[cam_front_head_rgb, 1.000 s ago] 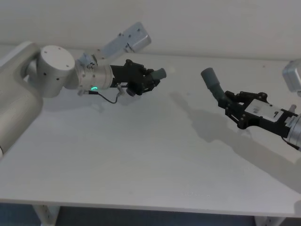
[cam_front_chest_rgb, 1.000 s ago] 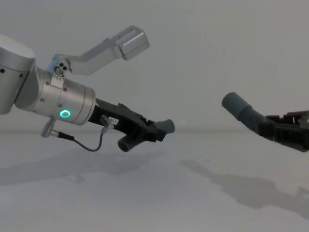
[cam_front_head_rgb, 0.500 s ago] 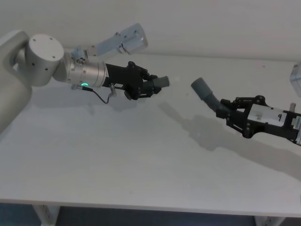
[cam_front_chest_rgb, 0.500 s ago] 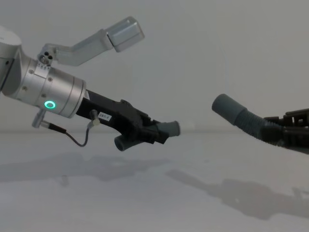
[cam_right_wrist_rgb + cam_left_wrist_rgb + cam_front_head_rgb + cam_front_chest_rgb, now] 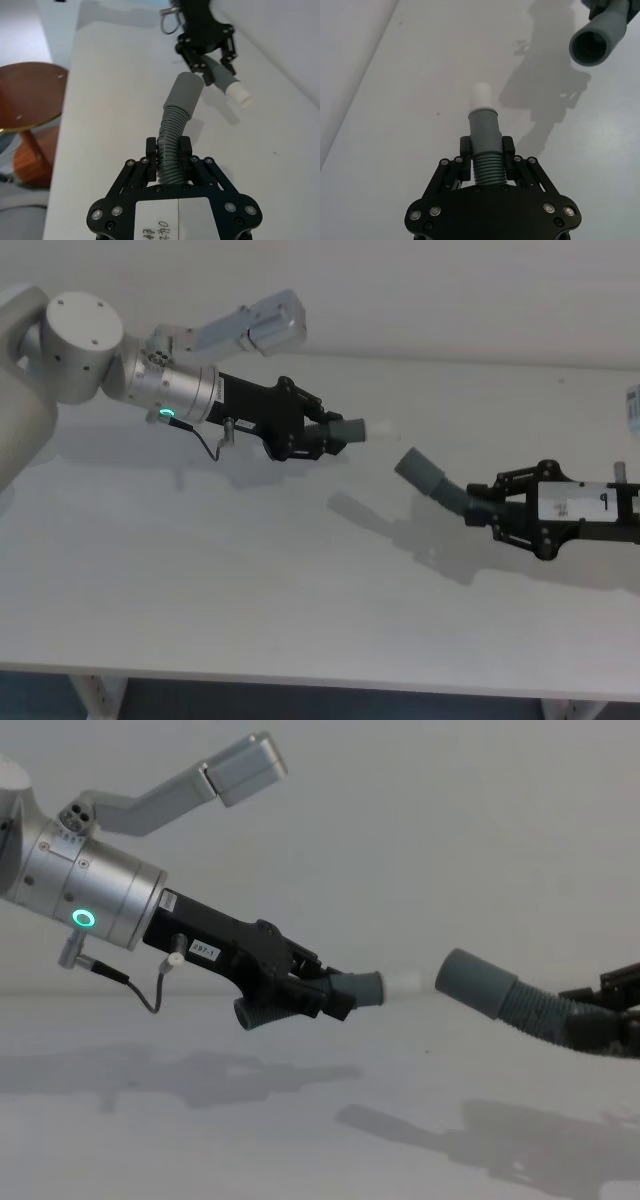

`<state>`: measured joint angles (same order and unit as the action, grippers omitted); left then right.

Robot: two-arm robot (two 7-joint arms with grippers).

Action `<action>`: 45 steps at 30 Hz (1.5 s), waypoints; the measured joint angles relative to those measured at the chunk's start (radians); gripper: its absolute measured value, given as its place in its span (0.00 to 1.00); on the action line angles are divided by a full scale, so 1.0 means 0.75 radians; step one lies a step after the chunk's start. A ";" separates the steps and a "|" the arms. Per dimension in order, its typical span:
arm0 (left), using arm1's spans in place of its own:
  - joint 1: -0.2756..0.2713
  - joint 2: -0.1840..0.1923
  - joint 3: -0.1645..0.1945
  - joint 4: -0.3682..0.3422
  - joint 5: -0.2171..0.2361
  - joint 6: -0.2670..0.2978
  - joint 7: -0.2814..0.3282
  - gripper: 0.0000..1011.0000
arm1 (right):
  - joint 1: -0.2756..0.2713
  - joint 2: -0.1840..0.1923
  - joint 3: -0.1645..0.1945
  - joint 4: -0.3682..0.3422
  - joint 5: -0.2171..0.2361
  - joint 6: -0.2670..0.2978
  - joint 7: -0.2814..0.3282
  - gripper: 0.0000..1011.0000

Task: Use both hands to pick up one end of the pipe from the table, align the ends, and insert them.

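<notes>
Left hand (image 5: 318,432) up at 10 o'clock over the counter (image 5: 250,580) in head view, clenched on the short hose piece (image 5: 335,430) at its ribbed section. Its grey cuff sticks out toward 3 o'clock, ending in a narrow white tip (image 5: 379,429). Silver arm behind it shows a green ring light (image 5: 83,918). Second end of the short hose piece pokes out under the hand in chest view (image 5: 248,1014), mostly hidden by the fingers. Silver bracket (image 5: 245,328) with a boxy block juts up above the left arm.

Wide cuff (image 5: 420,469) of the longer hose piece (image 5: 447,488) faces the white tip, near it but apart, both held clear of the counter with shadows below. Left wrist view shows the cuff's open mouth (image 5: 590,47) off to one side of the tip's line, not coaxial.

Right hand (image 5: 508,512) at 3 o'clock, grasping the longer hose piece on its ribs (image 5: 170,150); cuff well forward of the fingers. Rest of that piece behind the hand is hidden. In chest view the right hand is cut off at the frame edge (image 5: 612,1015).

Right wrist view: round wooden stool (image 5: 27,95) beside the counter, partly cut off.
</notes>
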<state>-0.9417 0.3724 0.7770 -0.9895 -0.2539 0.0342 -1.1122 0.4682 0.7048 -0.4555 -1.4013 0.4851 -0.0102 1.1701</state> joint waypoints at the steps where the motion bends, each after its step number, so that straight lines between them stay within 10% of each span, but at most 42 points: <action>1: -0.003 0.000 0.002 0.002 -0.003 -0.003 -0.010 0.35 | 0.008 0.001 -0.006 0.006 0.000 -0.002 0.010 0.26; 14: -0.047 -0.010 0.039 0.020 -0.047 -0.033 -0.161 0.35 | 0.100 0.016 -0.072 0.071 -0.020 -0.021 0.149 0.26; 45: -0.097 -0.017 0.118 -0.008 -0.093 0.016 -0.304 0.35 | 0.156 0.050 -0.132 0.133 -0.049 -0.021 0.162 0.26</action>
<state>-1.0144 0.3600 0.8654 -0.9956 -0.3237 0.0460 -1.3400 0.5849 0.7421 -0.5545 -1.3016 0.4484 -0.0258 1.2918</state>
